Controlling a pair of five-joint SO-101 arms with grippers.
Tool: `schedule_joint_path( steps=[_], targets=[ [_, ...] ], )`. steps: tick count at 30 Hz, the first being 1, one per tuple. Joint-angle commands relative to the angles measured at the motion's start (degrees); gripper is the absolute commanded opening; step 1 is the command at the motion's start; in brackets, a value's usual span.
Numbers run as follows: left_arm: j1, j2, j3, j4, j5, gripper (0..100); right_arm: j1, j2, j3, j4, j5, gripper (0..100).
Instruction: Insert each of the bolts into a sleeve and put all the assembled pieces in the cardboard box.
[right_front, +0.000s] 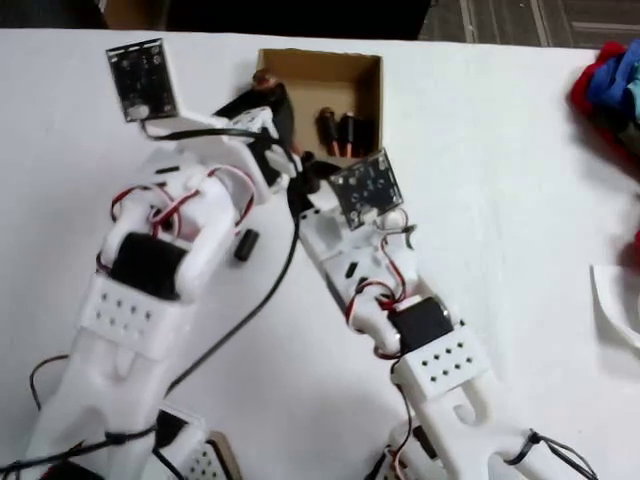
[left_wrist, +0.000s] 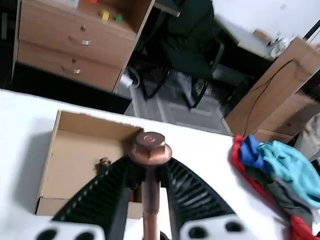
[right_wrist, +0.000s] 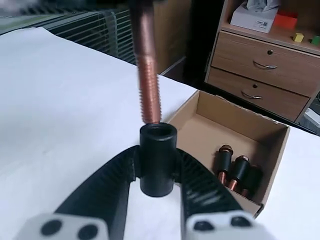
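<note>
High view, box: an open brown cardboard box (right_front: 318, 56) is being used as the landmark. Dark assembled pieces (right_front: 340, 132) are lying inside it.
High view, left gripper: the left gripper (right_front: 268, 98) is being held at the box's front corner. It is pinched on a copper-coloured hex-head metal bolt (right_front: 264, 78).
High view, right gripper: the right gripper (right_front: 305, 172) is being held just in front of the box.
High view, spare part: a short black cylindrical spare sleeve (right_front: 246, 244) is lying loose, well in front of the box.
Left wrist view, grip: the bolt (left_wrist: 149, 185) is being clamped upright just under its head by the left gripper (left_wrist: 150, 172), with the box (left_wrist: 95, 122) behind it.
Left wrist view, handling: the bolt is judged stiff, small and fairly heavy for its size. The smooth shank under the head is judged the best hold, since the threads are being kept free.
Right wrist view, grip: a black metal sleeve (right_wrist: 158, 160) is being pinched upright by the right gripper (right_wrist: 157, 172), just in front of the box (right_wrist: 235, 115).
Right wrist view, alignment: the bolt's (right_wrist: 147, 65) threaded tip is being held at the sleeve's mouth. Whether it has entered cannot be told.
Right wrist view, handling: the sleeve is judged rigid and smooth, so it is likely to twist or slip. A hold across its middle is judged the steadiest.
Right wrist view, finished pieces: the assembled pieces (right_wrist: 235, 172) are lying in the box's corner.
Writing: no legible print is being found on the bolt, the sleeve or the box.
</note>
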Motion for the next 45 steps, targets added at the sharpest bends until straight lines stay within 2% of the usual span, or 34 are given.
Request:
schedule_joint_path(
  steps=[1, 17, 23, 29, 38, 45],
  targets=[
    [-0.1, 1.7, -2.2, -1.8, 0.3, 3, -0.1, -2.3, -0.5, -1.4, 0.3, 2.0],
    [1.8, 2.4, -2.2, -2.5, 0.2, 3, -0.3, -2.3, -0.6, -1.2, 0.4, 2.0],
    [4.2, 2.5, -1.7, -4.4, -7.8, 3, -0.3, -2.3, -0.6, -1.1, 0.4, 2.0],
    [4.1, 2.5, -1.5, -4.1, -8.2, 3, -0.1, -2.3, -0.7, -1.2, 0.4, 2.0],
    [4.2, 2.2, 9.2, -4.0, -8.3, 3, 0.1, -2.3, -0.8, -1.4, 0.6, 2.0],
    [4.2, 2.0, 10.1, -4.0, -8.3, 3, 0.1, -2.3, -0.8, -1.5, 0.7, 2.0]
  ],
)
